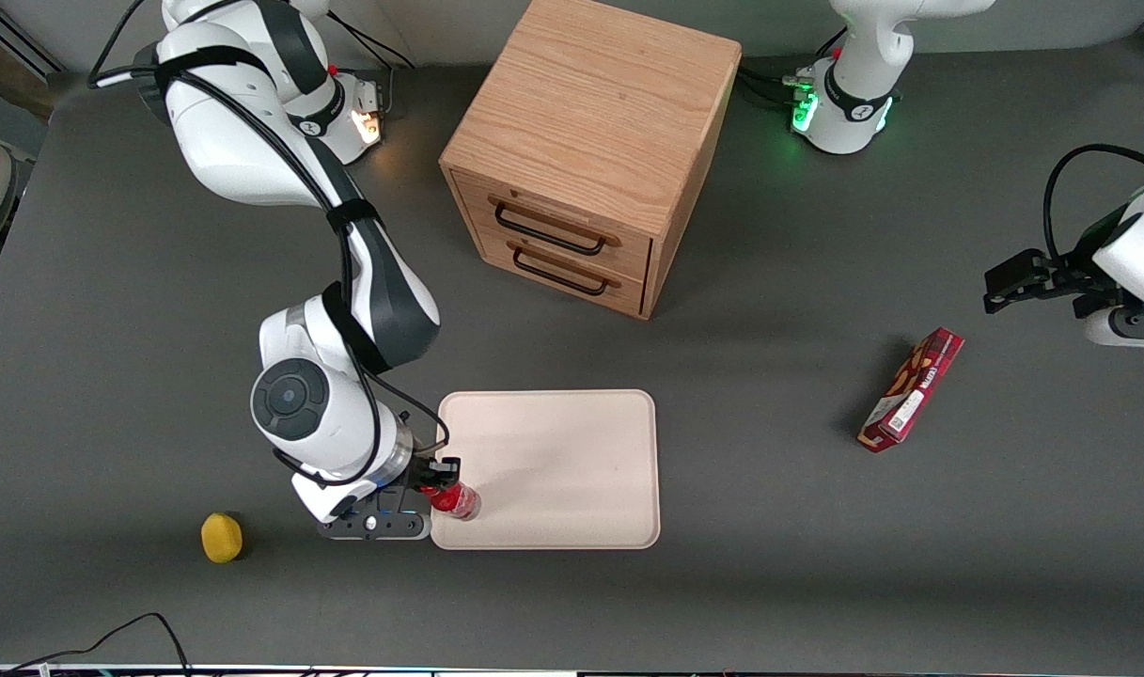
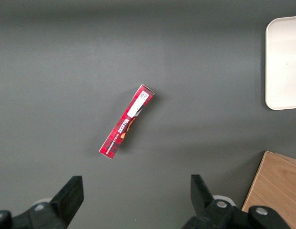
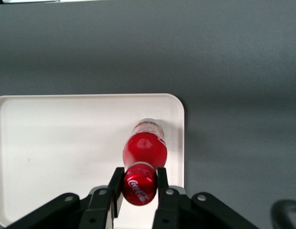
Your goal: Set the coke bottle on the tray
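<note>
The small red coke bottle (image 1: 455, 498) (image 3: 145, 147) stands upright on the cream tray (image 1: 572, 461) (image 3: 57, 143), in the tray's corner nearest the front camera at the working arm's end. My gripper (image 1: 437, 481) (image 3: 139, 183) is above that corner, pointing down, and its two black fingers (image 3: 117, 186) press against the bottle's red cap from both sides. It is shut on the coke bottle. The bottle's clear base rests just inside the tray's rim.
A wooden two-drawer cabinet (image 1: 586, 150) stands farther from the front camera than the tray. A red snack box (image 1: 912, 389) (image 2: 127, 121) lies toward the parked arm's end. A small yellow object (image 1: 222, 537) sits on the table beside my arm, at the working arm's end.
</note>
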